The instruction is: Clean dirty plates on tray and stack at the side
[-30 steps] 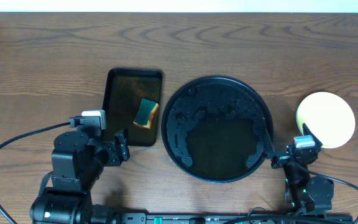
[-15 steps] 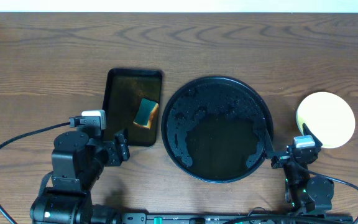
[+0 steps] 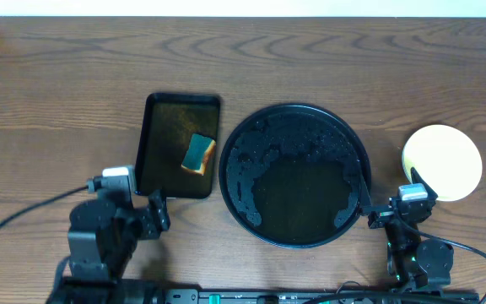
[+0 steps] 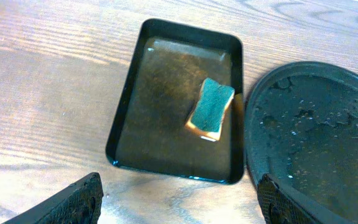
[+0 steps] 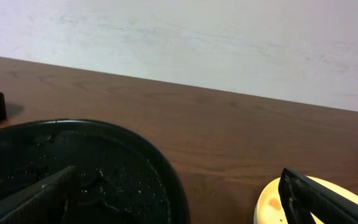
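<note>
The round black tray (image 3: pixel 241 143) lies mid-table, wet with droplets and holding no plates; it also shows in the left wrist view (image 4: pixel 253 130) and the right wrist view (image 5: pixel 166 180). A pale yellow plate (image 3: pixel 442 162) tops a stack on the table right of the tray; its rim shows in the right wrist view (image 5: pixel 269 202). Any mint-blue plates are hidden under it. My left gripper (image 4: pixel 179 199) is open and empty, high over the table in front of the rectangular tray. My right gripper (image 5: pixel 179 199) is open and empty between the round tray and the plate.
A narrow black rectangular tray (image 3: pixel 152 181) with shallow water holds a teal-and-orange sponge (image 3: pixel 197 154) left of the round tray; both show in the left wrist view, tray (image 4: pixel 120 130) and sponge (image 4: pixel 211 109). A pale wall stands behind the table.
My left arm has drawn back toward the front edge, away from the rectangular tray. The right arm, plates and trays have not moved.
</note>
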Robot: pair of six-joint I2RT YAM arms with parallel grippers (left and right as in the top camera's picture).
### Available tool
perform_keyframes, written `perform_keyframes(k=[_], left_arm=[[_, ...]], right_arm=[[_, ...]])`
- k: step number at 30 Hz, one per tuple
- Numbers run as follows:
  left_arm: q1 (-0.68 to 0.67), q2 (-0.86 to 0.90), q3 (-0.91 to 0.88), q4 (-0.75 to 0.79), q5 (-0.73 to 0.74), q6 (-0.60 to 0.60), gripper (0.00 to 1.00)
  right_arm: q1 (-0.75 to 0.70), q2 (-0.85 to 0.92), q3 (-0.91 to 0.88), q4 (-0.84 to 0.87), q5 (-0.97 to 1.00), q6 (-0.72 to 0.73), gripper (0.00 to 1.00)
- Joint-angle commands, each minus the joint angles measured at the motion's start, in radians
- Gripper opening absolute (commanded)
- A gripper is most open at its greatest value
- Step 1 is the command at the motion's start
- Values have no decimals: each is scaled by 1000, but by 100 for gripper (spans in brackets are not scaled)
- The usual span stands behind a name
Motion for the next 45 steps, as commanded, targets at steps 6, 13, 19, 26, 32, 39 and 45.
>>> perform_keyframes(k=[6,13,19,26,32,39,45], left_arm=[[50,-247,-253,140,-8,-6,80],[71,-415,-452,383,-8,-6,80],[80,-431,-583,682,-8,-5,80],[90,-431,-674,816,-8,3,80],[90,-431,-674,747,-13,6,80],[90,-427,-674,747,-12,6,80],[90,-427,-674,747,-12,6,80]], right_arm=[[6,-5,-1,-3,-5,-13,99],[6,-5,-1,-3,-5,-13,99],[6,-5,-1,-3,-5,-13,99],[6,-5,-1,-3,-5,-13,99],[6,-5,-1,-3,-5,-13,99],[6,-5,-1,-3,-5,-13,99],[6,-5,-1,-3,-5,-13,99]])
